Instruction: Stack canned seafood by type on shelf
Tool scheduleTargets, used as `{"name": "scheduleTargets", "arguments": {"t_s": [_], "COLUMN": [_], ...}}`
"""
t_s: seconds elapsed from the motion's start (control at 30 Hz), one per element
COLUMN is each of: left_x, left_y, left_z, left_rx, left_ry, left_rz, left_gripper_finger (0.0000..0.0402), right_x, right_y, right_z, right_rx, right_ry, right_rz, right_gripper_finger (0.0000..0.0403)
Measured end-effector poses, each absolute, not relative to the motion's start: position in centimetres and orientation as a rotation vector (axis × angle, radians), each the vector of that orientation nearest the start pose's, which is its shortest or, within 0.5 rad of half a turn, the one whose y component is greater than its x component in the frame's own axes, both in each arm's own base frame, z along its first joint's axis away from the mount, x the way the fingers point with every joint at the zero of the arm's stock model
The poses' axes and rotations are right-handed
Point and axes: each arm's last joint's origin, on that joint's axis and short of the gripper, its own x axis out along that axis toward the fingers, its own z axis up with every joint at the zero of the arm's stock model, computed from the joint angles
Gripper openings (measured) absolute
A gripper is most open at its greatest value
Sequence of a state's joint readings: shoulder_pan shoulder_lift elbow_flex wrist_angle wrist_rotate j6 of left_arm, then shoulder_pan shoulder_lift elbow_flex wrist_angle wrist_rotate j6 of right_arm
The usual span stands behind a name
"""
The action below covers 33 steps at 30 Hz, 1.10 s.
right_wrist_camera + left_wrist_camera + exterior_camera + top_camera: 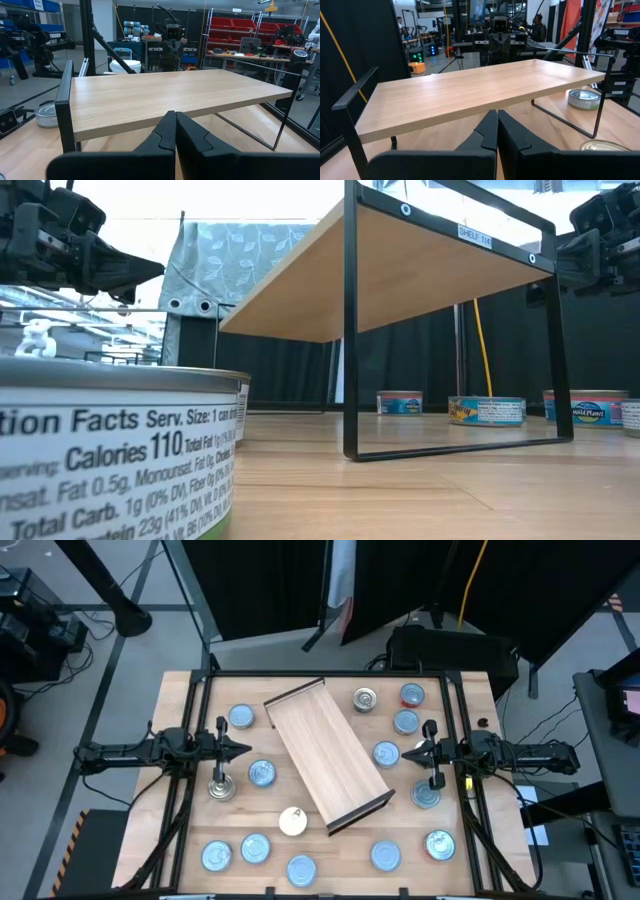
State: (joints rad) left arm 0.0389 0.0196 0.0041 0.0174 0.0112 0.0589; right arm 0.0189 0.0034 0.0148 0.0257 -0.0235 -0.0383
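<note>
The wooden table (180, 700) carries the shelf (327, 753), a light-wood board on thin dark legs lying aslant across its middle, long axis running from 11 o'clock to 5 o'clock. Directly on the tabletop around it lie the flat round cans (262, 773): four blue-topped and one silver toward 1 to 3 o'clock, two blue and one silver at 9 to 10 o'clock. A cream-topped can (292, 821) sits near 6 o'clock, with five more blue ones strung along the near edge from 7 to 5 o'clock.

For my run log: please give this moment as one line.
left gripper: shut, empty | right gripper: shut, empty | shelf: bare | tins: on table
</note>
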Motion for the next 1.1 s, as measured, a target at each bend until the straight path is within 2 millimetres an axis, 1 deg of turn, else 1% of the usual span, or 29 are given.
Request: {"name": "scheduleTargets", "arguments": {"t_s": [1.1], "left_x": [9.86], "left_y": [0.35], "left_z": [16.5], "left_rx": [0.059], "left_ry": [-0.001], "left_rz": [0.028], "left_gripper_finger": [0.0002], "right_x": [9.68], "right_y": [0.25], "right_z": [17.2], "right_rx": [-0.023], "right_ry": [-0.05], "right_rz": [0.043], "right_gripper_finger": [0.0]}}
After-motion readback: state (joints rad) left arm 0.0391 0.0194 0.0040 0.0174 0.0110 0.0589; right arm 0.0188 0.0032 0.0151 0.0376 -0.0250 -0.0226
